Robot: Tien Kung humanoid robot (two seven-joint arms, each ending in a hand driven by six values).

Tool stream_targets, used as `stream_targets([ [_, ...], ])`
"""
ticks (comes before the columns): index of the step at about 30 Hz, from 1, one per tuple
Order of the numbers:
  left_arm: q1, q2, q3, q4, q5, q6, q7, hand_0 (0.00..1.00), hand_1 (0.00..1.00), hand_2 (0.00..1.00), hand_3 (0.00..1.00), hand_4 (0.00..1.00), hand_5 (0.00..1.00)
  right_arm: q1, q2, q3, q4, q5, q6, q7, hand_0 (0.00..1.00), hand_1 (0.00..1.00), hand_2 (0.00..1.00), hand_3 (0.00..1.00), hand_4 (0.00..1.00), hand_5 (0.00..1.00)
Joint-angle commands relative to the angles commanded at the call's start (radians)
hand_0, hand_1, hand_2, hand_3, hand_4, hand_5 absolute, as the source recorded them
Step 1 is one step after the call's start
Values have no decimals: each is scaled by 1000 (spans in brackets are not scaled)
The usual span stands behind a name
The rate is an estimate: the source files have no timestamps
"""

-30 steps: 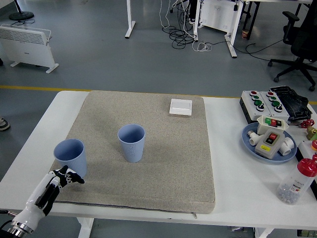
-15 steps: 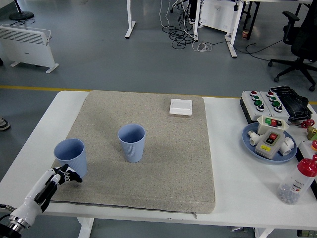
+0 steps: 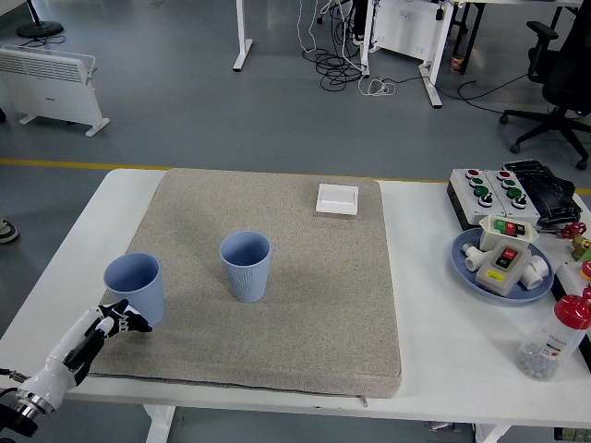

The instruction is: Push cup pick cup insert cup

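1. Two blue cups stand upright on the beige mat (image 3: 277, 305) that covers most of the white counter (image 3: 434, 341). Both look empty from up here.
2. The left cup (image 3: 135, 288) sits at the mat's left edge, toward the counter's near-left corner. The middle cup (image 3: 246, 266) is near the mat's centre, well apart from it.
3. The left hand (image 3: 109, 323) comes in from the near-left corner, fingers loosely spread and gripping nothing, fingertips right at the left cup's base.
4. Over at the right edge, a blue plate (image 3: 464, 261) holds a grey switch box and some white parts.
5. A red-capped clear bottle (image 3: 554, 338) stands near the right corner; it has small bits at the bottom.
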State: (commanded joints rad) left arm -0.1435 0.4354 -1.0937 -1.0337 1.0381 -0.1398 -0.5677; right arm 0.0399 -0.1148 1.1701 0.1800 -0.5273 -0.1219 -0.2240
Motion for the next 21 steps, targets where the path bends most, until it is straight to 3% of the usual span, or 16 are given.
stream_targets([
  [13,-79,10,69,63,-30,-9,22,613,519,477,431,536,998,1,1,1,0,-4,0,-1,725,649,654,579,126,476],
  [21,-117,8,92,68,-51,-13,24,647,523,479,431,532,998,-1,3,0,0,-1,0,0,725,649,653,579,125,474],
])
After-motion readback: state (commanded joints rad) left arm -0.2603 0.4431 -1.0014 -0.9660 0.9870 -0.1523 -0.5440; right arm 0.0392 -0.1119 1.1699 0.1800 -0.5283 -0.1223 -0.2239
